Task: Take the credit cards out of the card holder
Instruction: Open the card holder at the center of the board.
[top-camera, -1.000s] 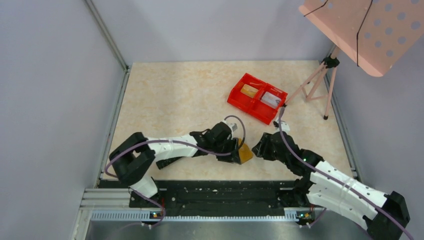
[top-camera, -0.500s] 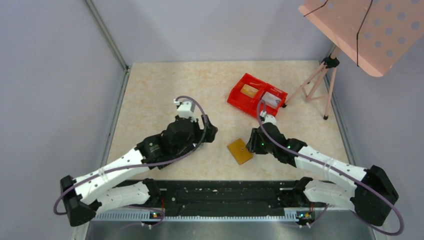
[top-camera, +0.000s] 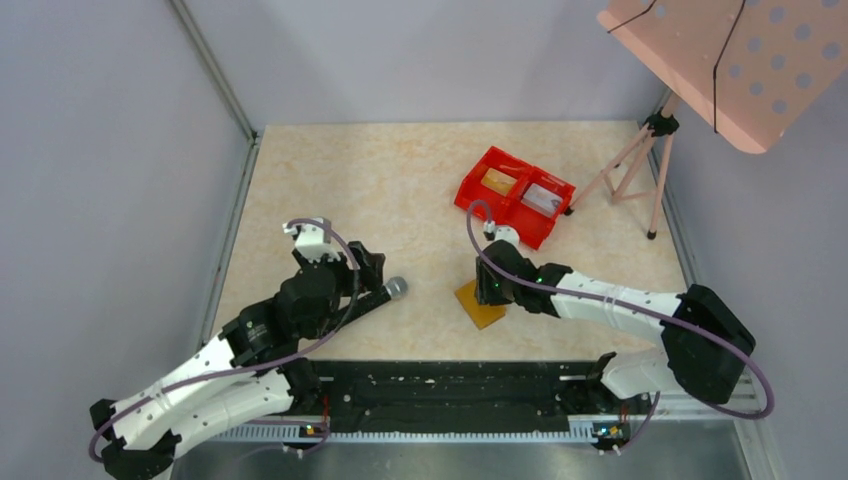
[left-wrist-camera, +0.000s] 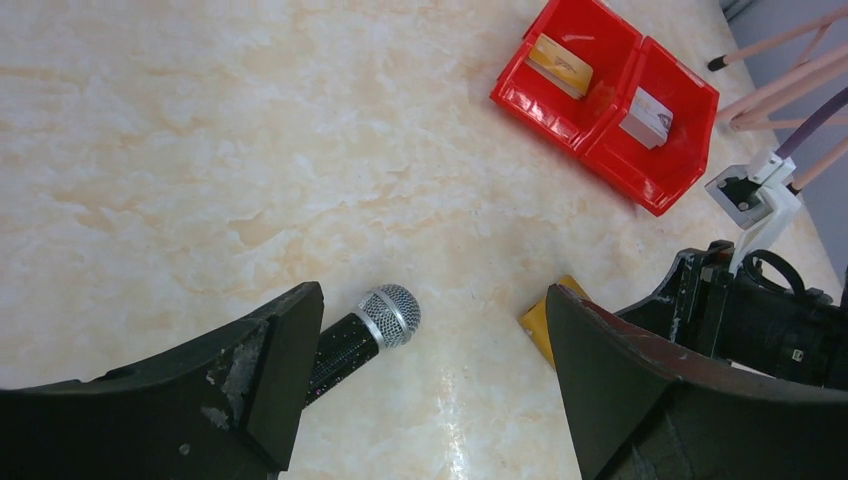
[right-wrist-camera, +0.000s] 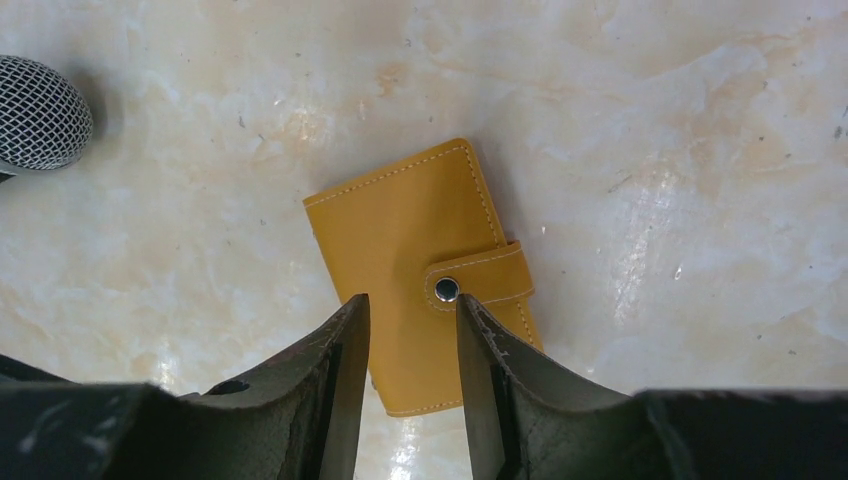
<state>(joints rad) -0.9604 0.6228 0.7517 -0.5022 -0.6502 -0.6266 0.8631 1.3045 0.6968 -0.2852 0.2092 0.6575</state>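
Note:
The card holder (top-camera: 481, 305) is a tan-yellow wallet lying closed on the table, its tab snapped shut with a metal stud (right-wrist-camera: 447, 289). It also shows in the right wrist view (right-wrist-camera: 405, 225) and as a corner in the left wrist view (left-wrist-camera: 541, 320). No cards show at the holder. My right gripper (top-camera: 492, 290) hovers right over it, jaws a narrow gap apart with nothing between them (right-wrist-camera: 412, 305). My left gripper (top-camera: 366, 270) is wide open and empty (left-wrist-camera: 432, 295), well left of the holder, over a microphone.
A black microphone (top-camera: 388, 292) with a silver mesh head (left-wrist-camera: 389, 314) lies left of the holder. A red two-compartment tray (top-camera: 463, 200) at the back right holds a yellow-gold piece (left-wrist-camera: 561, 66) and a pale grey piece (left-wrist-camera: 648, 116). A pink tripod (top-camera: 630, 165) stands at the right.
My left arm has let the holder go and pulled back left; the microphone now shows beside it. My right gripper has moved left until it is over the closed holder.

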